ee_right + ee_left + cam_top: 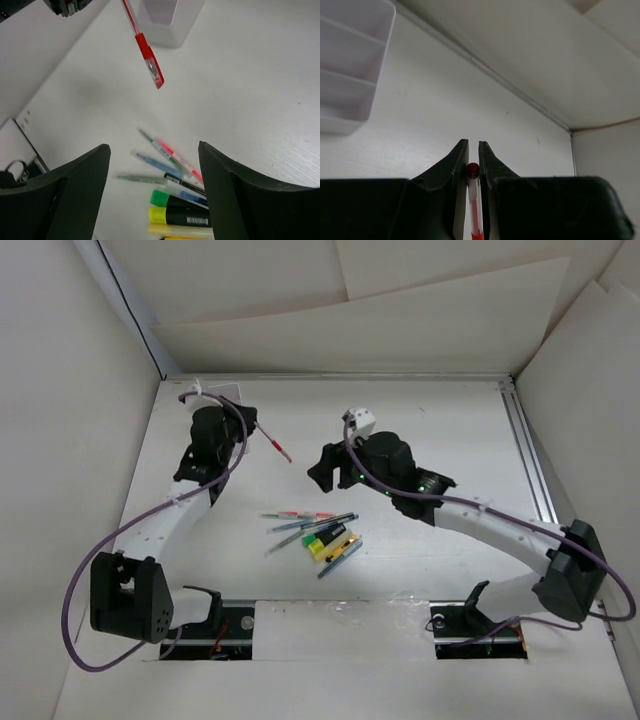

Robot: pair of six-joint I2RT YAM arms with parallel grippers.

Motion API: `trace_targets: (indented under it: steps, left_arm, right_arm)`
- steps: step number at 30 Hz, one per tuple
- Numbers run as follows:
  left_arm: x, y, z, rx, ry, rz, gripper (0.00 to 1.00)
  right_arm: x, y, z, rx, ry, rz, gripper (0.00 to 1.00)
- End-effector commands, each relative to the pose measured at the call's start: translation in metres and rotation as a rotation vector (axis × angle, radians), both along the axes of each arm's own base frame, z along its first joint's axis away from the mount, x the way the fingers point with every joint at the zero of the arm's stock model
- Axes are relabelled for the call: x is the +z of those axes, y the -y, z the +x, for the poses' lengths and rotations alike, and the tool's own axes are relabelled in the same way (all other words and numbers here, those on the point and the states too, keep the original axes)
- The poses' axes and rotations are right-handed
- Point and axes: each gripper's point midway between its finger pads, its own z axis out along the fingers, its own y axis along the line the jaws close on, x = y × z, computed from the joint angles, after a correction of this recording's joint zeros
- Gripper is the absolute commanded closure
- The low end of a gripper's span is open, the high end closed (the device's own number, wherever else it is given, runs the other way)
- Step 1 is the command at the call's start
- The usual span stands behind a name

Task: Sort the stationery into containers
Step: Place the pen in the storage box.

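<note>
L claw (474, 164) pinches red pen (474, 200), box (350, 65) upper left in wrist view; R claw (153, 146) spread, other pens (315, 535) piled mid-frame on surface (450, 430).

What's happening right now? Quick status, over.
Left pincer shut on red pen, held aloft. Right pincer open above loose pens. Divided box close by; nothing blocking.

pen (148, 62): red | box (345, 122): translucent white | highlighters (180, 216): yellow and green, black barrels | table (440, 420): white

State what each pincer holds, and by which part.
Left pincer grips the thin red pen near its red rear end, the capped end sticking out free. Right pincer stands open, holding nothing.
</note>
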Motion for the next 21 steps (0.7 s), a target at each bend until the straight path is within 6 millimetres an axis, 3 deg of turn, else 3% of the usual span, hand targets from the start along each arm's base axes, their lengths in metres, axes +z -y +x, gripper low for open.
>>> trace_targets:
  steps: [1,3,4,6,7,11,18,21]
  left_arm:
    - [0.051,-0.04,0.023,0.211,0.057,0.072,1.0]
    - [0.06,-0.061,0.038,0.306,0.036,0.108,1.0]
    - [0.077,-0.068,0.055,0.342,0.048,0.14,1.0]
    - [0.082,-0.097,0.066,0.48,0.003,0.23,1.0]
    - [0.097,-0.102,0.083,0.523,0.011,0.258,1.0]
    - [0.111,-0.135,0.106,0.677,-0.026,0.445,1.0]
    - [0.098,-0.176,0.141,0.741,-0.069,0.525,1.0]
    - [0.09,-0.179,0.152,0.745,-0.076,0.568,1.0]
  right_arm:
    - [0.021,0.022,0.016,-0.174,0.049,0.092,0.23]
    - [0.019,0.028,0.022,-0.21,0.054,0.1,0.23]
    - [0.014,0.029,0.021,-0.213,0.042,0.098,0.23]
    - [0.014,0.029,0.021,-0.213,0.042,0.098,0.23]
    - [0.014,0.029,0.021,-0.213,0.042,0.098,0.23]
    - [0.016,0.032,0.02,-0.203,0.044,0.112,0.23]
    - [0.011,0.022,0.015,-0.148,0.027,0.119,0.23]
    - [0.007,0.02,0.015,-0.136,0.025,0.107,0.23]
